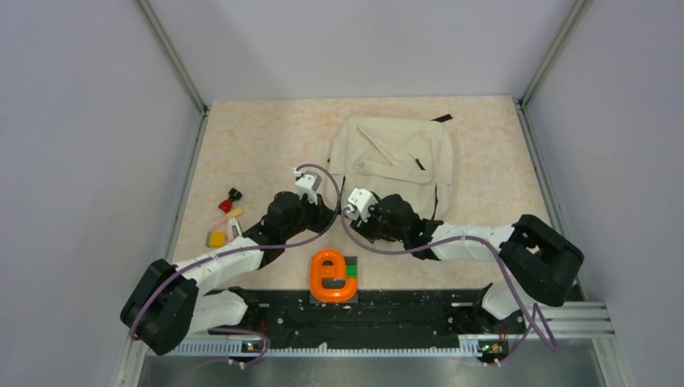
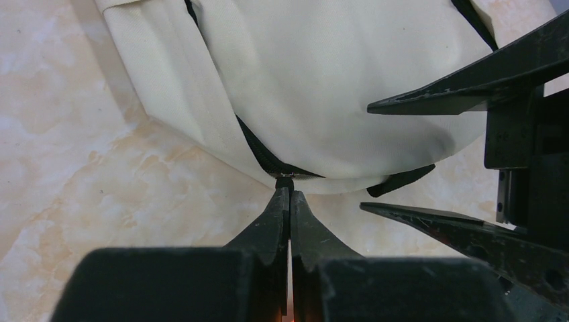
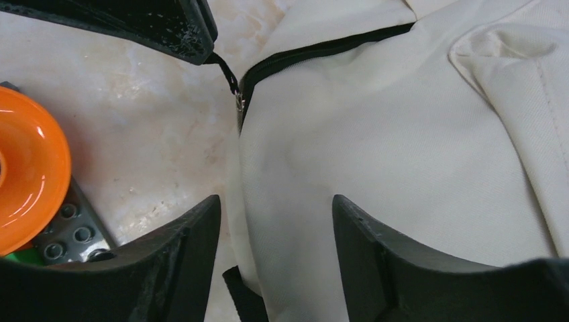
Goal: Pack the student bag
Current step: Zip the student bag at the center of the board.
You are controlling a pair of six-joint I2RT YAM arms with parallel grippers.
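Left gripper point(image 2: 290, 194) is clenched on the zipper pull point(image 2: 285, 181) at the near-left corner of the student bag point(image 1: 395, 157), its fingers pressed flat together with the small black tab caught at their tips. The bag lies flat on the worktop point(image 1: 266, 137), a little right of centre and toward the far side. Just right of that pinch, the right gripper point(image 3: 275, 201) stands released, its fingers parted on either side of the same corner with cream fabric between them. Whether they press the cloth cannot be told.

The step in hand looks like opening the bag, with nothing packed yet. The next move likely calls for the right gripper to close on the corner and anchor it. The left would then draw the tab along the curve of the zipper track point(image 3: 322, 50), low and in line with the teeth. Otherwise the soft bag may simply slide or bunch.

The overhead view shows what waits to go in:
- small coloured pieces point(image 1: 223, 219) at the left
- an orange ring point(image 1: 331, 276) on a brick plate point(image 1: 352, 266) near the arm bases

The arms hide the tab in that view. The left wrist view shows the pinch head-on, while the right wrist view shows the track closed beyond the slider.
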